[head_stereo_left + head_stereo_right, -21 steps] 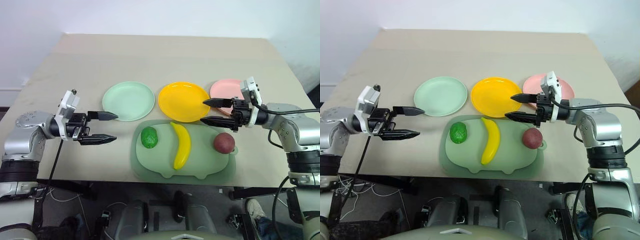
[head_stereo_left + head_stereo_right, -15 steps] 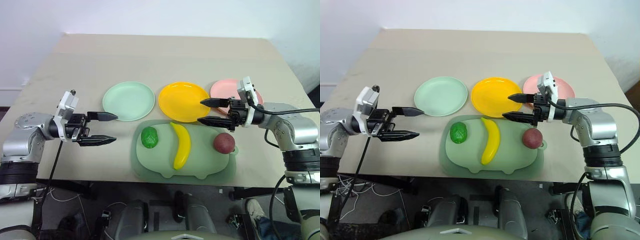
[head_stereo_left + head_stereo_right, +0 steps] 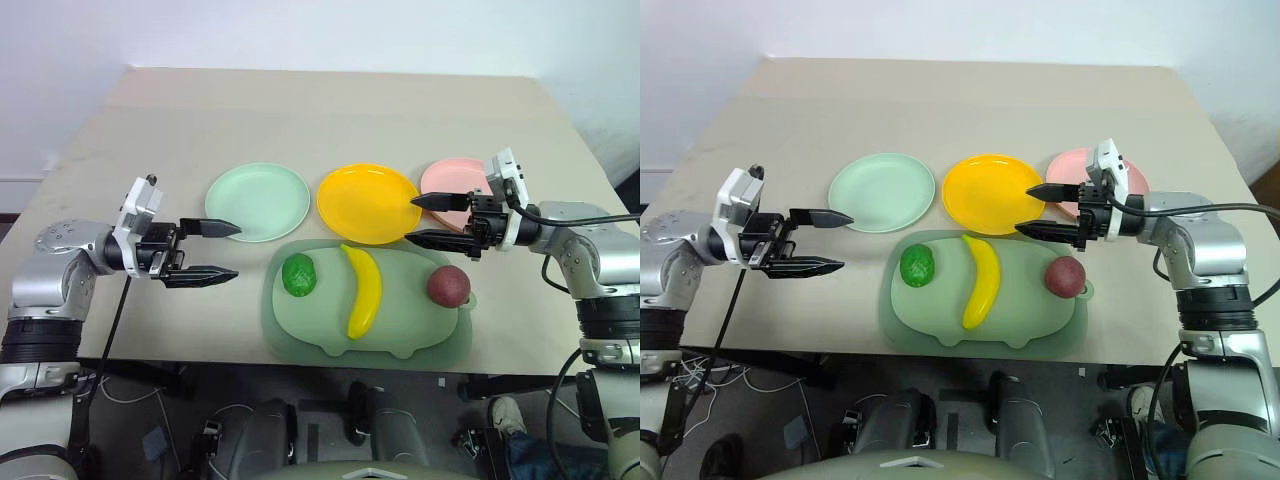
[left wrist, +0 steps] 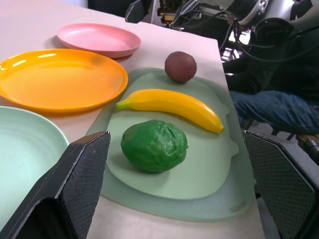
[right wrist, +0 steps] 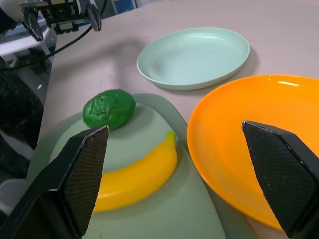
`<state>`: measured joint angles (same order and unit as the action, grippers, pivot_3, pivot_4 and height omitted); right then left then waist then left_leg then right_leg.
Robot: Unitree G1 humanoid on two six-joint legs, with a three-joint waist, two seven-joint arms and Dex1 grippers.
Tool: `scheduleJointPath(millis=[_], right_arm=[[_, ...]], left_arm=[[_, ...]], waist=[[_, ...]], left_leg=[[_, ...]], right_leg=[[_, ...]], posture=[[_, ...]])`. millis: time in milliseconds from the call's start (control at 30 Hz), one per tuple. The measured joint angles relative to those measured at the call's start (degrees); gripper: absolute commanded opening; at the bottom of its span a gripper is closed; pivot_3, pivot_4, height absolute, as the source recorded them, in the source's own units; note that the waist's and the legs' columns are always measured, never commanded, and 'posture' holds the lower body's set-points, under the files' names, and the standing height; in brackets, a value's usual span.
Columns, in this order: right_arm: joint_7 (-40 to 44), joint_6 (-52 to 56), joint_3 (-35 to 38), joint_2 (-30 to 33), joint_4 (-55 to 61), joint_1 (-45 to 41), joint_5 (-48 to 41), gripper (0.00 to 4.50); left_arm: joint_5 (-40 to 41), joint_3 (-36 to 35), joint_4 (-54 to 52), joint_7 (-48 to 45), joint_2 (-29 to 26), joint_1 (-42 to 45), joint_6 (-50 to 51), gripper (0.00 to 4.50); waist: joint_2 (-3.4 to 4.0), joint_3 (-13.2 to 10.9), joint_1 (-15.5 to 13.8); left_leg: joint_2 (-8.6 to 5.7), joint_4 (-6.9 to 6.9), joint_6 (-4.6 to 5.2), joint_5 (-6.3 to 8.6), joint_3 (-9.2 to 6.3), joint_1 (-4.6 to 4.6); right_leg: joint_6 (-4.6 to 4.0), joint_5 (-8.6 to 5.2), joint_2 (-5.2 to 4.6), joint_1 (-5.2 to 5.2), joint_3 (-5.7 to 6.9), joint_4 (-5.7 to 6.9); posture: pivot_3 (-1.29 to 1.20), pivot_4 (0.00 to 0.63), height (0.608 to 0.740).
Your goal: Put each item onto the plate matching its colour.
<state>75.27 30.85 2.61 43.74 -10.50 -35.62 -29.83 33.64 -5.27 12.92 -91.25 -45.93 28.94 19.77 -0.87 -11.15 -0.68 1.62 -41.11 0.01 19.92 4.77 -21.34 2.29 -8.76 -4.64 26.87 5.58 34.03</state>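
left jaws (image 3: 212, 251): mine, wide apart, empty, held over bare desk (image 3: 300, 110) beside the mint plate (image 3: 257, 201), pointing toward the middle
right jaws (image 3: 423, 219): mine, wide apart, empty, over the gap between the yellow plate (image 3: 368, 202) and pink plate (image 3: 455, 180), pointing toward the middle
plates: row of three across the desk, mint on my left, yellow in the middle, pink on my right; round, shallow, all bare
board (image 3: 310, 330): pale green, just in front of the plates, carries all three fruits
green fruit (image 3: 298, 275): dark green, bumpy, roundish; left part of the board, near the mint plate
banana (image 3: 364, 290): yellow, curved; middle of the board, one tip close to the yellow plate's rim
red fruit (image 3: 448, 285): maroon, round, smooth; right part of the board, below my right jaws
head views: both arms, all plates and the whole board in one look
left wrist view: close on the green fruit's wrinkled skin between my fingers (image 4: 75, 184), banana and red fruit behind it; a person's jeans past the desk edge
right wrist view: green fruit, half the banana, mint and yellow plates; my left jaws far off at the desk's side; red fruit and pink plate out of frame
task: no fruit on a plate yet
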Motion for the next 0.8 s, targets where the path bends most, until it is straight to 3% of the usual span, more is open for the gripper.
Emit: scheduleJointPath(millis=[333, 733, 800], right_arm=[[5.2, -4.4, -3.9, 6.7, 1.6, 7.5, 5.5, 4.5], [6.7, -12.9, -10.0, 8.6, -0.5, 8.7, 15.4, 4.5], [6.7, -13.2, -10.4, 8.3, -1.5, 8.7, 15.8, 4.02]], left_arm=[[-0.6, 0.4, 0.6, -0.9, 0.2, 1.1, -0.1, 4.47], [-0.6, 1.2, 1.8, -1.0, 0.9, 2.3, -0.3, 4.47], [-0.6, 1.2, 1.8, -1.0, 0.9, 2.3, -0.3, 4.5]], waist=[[0.0, 0.0, 0.0], [-0.01, 0.0, 0.0], [-0.01, 0.0, 0.0]], left_leg=[[0.0, -0.01, 0.0, 0.0, 0.01, 0.02], [-0.01, -0.03, 0.0, 0.0, 0.03, 0.02], [-0.01, -0.03, -0.01, -0.01, 0.03, 0.02]], right_leg=[[0.0, -0.01, 0.0, 0.0, -0.01, -0.02], [0.0, -0.01, 0.0, 0.0, -0.01, -0.02], [0.0, 0.0, 0.0, 0.0, -0.02, -0.02]], posture=[[0.0, 0.15, 0.74], [0.0, 0.15, 0.74], [0.0, 0.15, 0.74]])
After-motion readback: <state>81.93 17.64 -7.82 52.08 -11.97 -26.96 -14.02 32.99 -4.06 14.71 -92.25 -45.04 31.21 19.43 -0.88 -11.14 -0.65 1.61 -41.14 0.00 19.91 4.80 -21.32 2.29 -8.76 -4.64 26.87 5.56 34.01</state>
